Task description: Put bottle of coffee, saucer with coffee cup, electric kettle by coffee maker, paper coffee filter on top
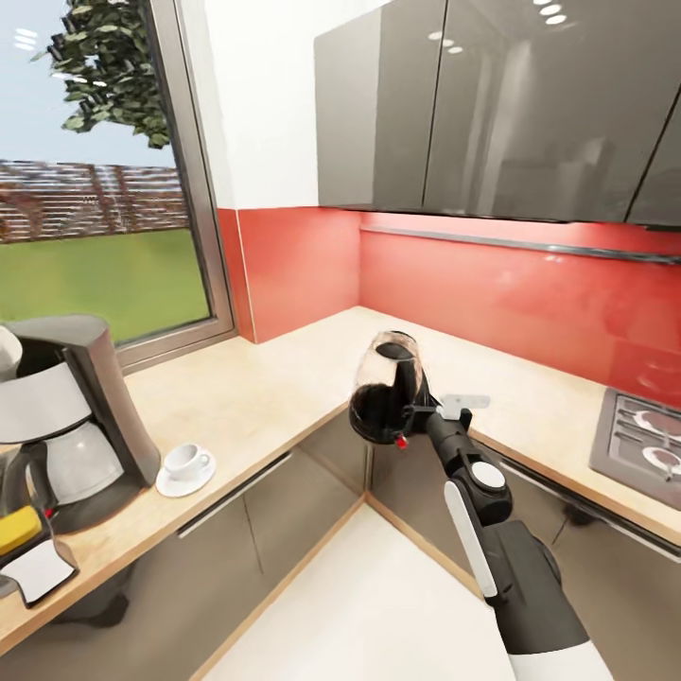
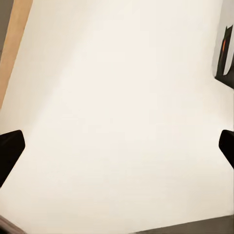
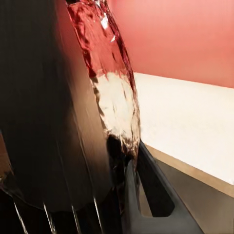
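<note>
Overhead, the right gripper (image 1: 423,413) clasps the electric kettle (image 1: 386,386), held tilted in the air over the floor (image 1: 378,605) just off the inner corner of the kitchen countertop (image 1: 274,388). Bare worktop lies between it and the coffee cup (image 1: 189,460) on its saucer (image 1: 185,476) beside the coffee maker (image 1: 71,416), cut off by the frame edge. Left gripper fingertips (image 2: 9,151) stand wide apart.

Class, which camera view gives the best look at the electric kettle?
The head view: the whole electric kettle shows, held in the right gripper off the countertop. The right wrist view gives a blurred close-up of its glass.
</note>
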Tool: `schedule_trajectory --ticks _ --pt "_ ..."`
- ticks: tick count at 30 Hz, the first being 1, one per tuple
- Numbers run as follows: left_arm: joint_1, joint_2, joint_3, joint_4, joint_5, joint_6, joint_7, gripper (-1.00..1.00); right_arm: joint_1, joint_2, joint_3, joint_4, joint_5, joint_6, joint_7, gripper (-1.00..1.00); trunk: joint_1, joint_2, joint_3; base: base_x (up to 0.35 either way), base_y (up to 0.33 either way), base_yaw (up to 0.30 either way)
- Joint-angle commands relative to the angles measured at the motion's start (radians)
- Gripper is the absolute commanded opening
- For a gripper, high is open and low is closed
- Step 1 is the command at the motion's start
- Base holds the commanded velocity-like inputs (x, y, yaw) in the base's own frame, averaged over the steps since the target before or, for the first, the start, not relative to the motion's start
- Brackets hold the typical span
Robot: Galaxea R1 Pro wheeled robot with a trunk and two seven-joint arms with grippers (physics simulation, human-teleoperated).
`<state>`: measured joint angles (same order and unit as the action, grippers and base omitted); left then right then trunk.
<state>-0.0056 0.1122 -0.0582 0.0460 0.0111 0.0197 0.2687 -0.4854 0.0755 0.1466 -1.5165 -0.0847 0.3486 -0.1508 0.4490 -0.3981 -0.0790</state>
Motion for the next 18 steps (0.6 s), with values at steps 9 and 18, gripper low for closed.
schedule_trajectory --ticks 9,18 --pt "0.0 -0.005 -0.003 -0.005 0.001 0.005 0.003 1.0 -0.001 0.001 0.002 -0.002 -0.007 0.004 -0.009 -1.0 0.001 -0.002 0.002 0.293 -0.169 0.257" --pt "0.0 -0.01 -0.003 -0.006 0.001 0.005 0.003 1.0 -0.001 0.001 0.001 -0.004 -0.007 0.004 -0.009 -1.0 0.001 -0.002 0.009 0.294 -0.189 0.128"
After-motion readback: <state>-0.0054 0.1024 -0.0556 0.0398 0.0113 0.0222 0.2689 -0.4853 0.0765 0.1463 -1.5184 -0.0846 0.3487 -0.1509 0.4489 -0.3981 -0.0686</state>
